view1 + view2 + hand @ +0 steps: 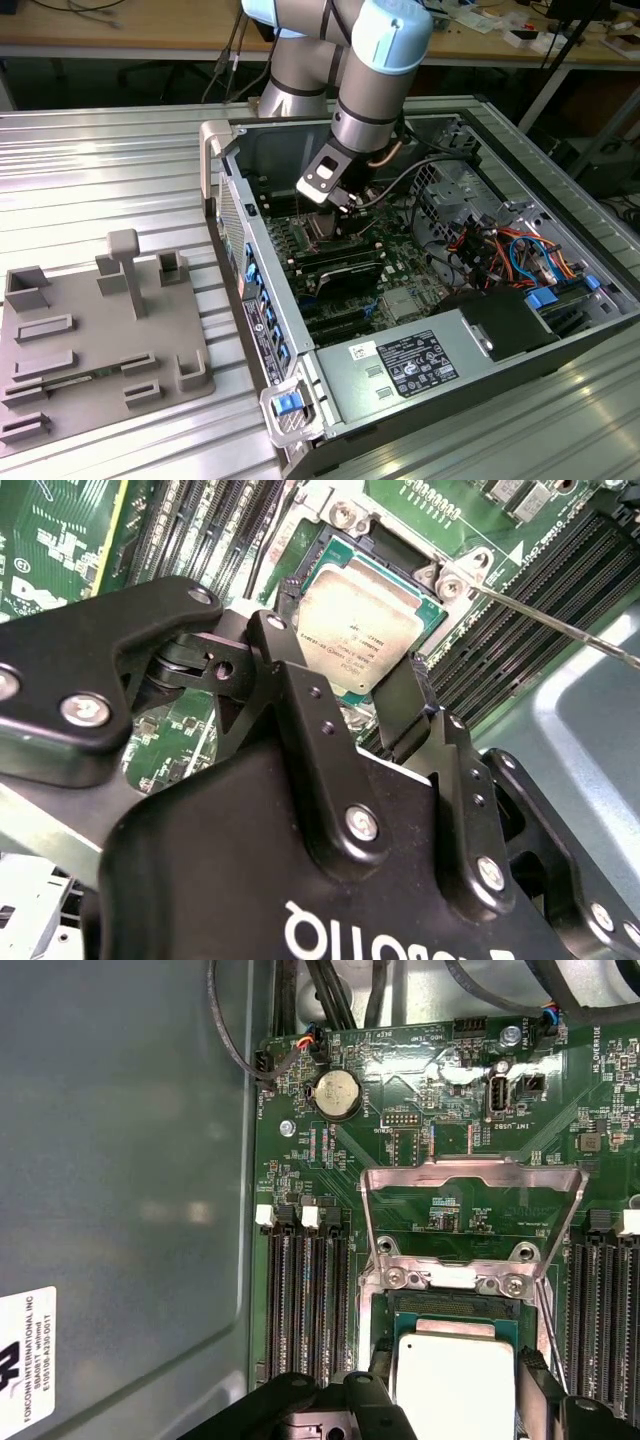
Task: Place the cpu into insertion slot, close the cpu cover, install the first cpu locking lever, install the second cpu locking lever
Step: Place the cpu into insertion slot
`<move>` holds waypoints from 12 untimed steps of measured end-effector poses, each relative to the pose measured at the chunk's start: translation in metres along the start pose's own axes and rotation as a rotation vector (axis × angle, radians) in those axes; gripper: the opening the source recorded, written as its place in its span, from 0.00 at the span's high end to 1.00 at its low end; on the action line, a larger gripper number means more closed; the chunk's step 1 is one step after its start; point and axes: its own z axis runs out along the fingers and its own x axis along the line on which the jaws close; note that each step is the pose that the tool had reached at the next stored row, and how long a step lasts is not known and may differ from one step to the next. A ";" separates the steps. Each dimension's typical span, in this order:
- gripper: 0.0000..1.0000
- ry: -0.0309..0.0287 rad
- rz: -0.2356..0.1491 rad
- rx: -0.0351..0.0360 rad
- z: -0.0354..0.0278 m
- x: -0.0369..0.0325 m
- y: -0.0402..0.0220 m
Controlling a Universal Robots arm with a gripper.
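Cpu (pixel 365 630) sits in the insertion slot (pixel 385 1307), pincer (pixel 455 1390) clamping it, cpu cover (pixel 470 1172) raised.

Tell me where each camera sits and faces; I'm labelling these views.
Exterior view: off the arm, above the open case, looking down into it; shows the arm.
First wrist view: on the arm, facing the board and cpu cover; hand partly shows.
Second wrist view: behind the hand, facing the cpu.
Both wrist views share the cpu.

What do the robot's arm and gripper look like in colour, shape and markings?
The arm is a thick silver-grey tube with pale blue joint caps. The gripper is black, its linked fingers pinned with silver screws, white lettering on its body.
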 end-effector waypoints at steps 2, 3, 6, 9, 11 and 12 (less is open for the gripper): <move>0.45 0.0000 0.003 -0.0001 0.0004 0.0000 0.0005; 0.45 0.0000 0.004 -0.0001 0.0006 0.0000 0.0007; 0.45 -0.0002 0.006 0.0000 0.0015 -0.0001 0.0008; 0.45 -0.0004 0.009 0.0005 0.0027 -0.0001 0.0007; 0.45 -0.0001 0.009 0.0003 0.0029 -0.0001 0.0008; 0.45 -0.0001 0.009 0.0003 0.0029 -0.0001 0.0008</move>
